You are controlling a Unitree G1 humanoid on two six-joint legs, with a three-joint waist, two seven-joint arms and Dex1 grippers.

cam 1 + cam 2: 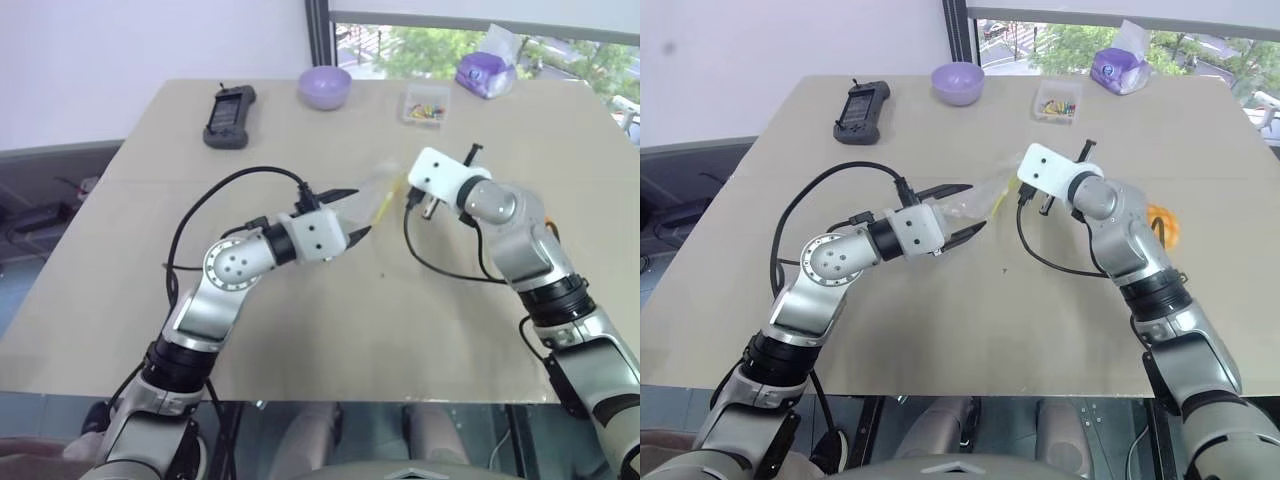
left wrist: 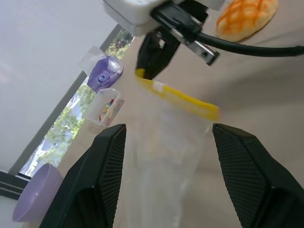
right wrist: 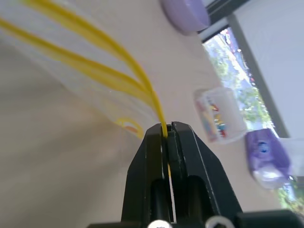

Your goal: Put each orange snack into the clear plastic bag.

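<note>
The clear plastic bag (image 1: 378,195) hangs above the middle of the table, its yellow seal strip (image 2: 183,97) toward the right arm. My right gripper (image 3: 168,127) is shut on one end of that strip. My left gripper (image 1: 357,213) is open, its two black fingers (image 2: 111,161) standing either side of the bag's crinkly body with a gap on each side. The orange snack (image 1: 1162,225), a domed bun with a grid top, lies on the table behind my right forearm; the left wrist view also has the snack (image 2: 247,16) beyond the right gripper.
Along the far edge of the tan table (image 1: 300,330) stand a black handheld device (image 1: 230,115), a purple bowl (image 1: 325,86), a small clear box of coloured bits (image 1: 425,105) and a purple tissue pack (image 1: 485,72). Black cables loop from both wrists.
</note>
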